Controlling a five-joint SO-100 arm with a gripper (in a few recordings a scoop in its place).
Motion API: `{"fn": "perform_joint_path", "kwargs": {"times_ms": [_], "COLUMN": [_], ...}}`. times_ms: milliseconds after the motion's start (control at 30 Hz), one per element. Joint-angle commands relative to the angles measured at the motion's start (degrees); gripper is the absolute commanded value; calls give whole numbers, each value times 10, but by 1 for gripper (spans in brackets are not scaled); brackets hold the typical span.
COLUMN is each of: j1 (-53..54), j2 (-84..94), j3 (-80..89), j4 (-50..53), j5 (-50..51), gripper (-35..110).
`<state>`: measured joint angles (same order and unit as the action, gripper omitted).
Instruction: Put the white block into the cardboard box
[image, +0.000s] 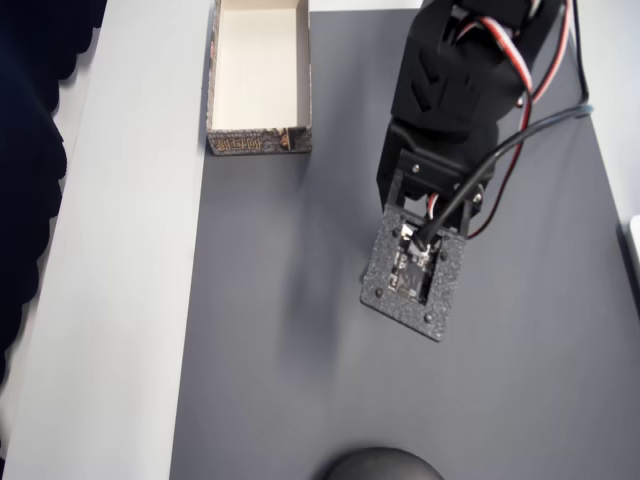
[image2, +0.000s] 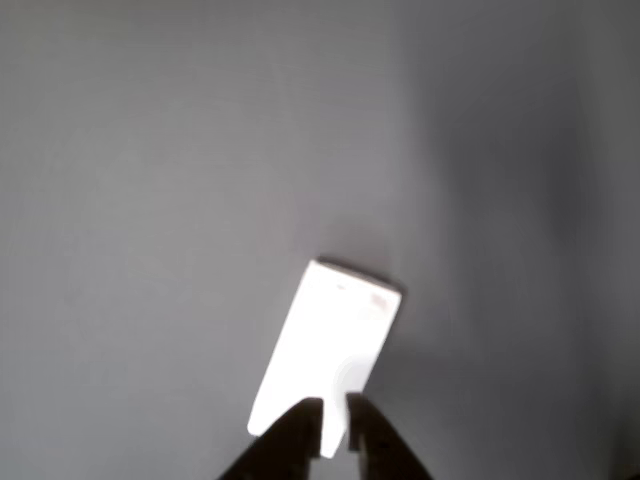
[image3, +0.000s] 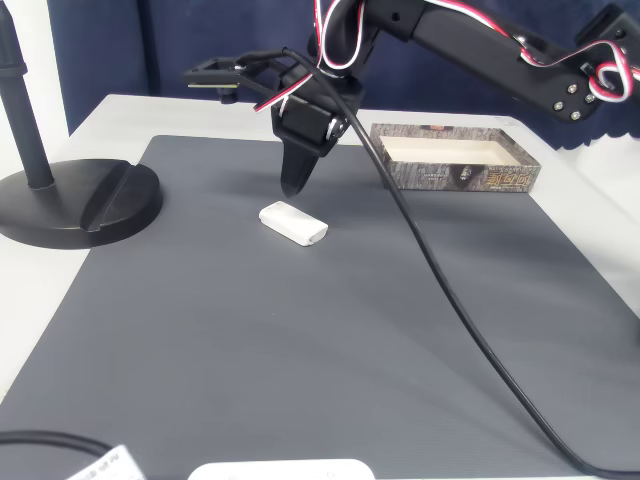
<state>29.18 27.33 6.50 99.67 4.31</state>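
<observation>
White block (image3: 293, 223) is found lying flat on the dark grey mat (image3: 300, 350), unheld, well apart from the cardboard box (image3: 455, 158). In the fixed view the box is seen to stand near the mat's far right edge, its cream interior bare; in the overhead view it sits at the top, partly on the mat and partly on the pale table (image: 120, 300).

The gripper (image3: 293, 187) is observed poised just above and behind the block, tips pointing down, not touching it in the fixed view. In the wrist view (image2: 335, 425) the two dark fingertips are seen close together, with only a narrow gap between them, framed over the block's near end. The claw is therefore recorded as nearly together and clamped on nothing. In that view the block lies at a slant to the fingers rather than square to them.

The step in hand is judged to be the approach for the pick; no lift or carry has been made. The next move is considered to require that the jaws be spread wider than the block's short side, lined up across that side, and lowered until the tips flank it before closing. A grasp attempted at the present narrow gap would likely push the block aside.

A black stand base (image3: 75, 205) is noted at the mat's left in the fixed view, clear of the route to the box.
</observation>
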Motion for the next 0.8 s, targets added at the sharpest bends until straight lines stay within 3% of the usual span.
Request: {"fn": "perform_joint_path", "kwargs": {"times_ms": [0,167,500,767], "j1": [10,9,11,18], "j2": [19,27,50,64], "j3": [-15,-1,15,18], "j4": [3,1,-3,-3], "j5": [3,-35,-207,-216], "gripper": [-2,-2,-2,-2]}}
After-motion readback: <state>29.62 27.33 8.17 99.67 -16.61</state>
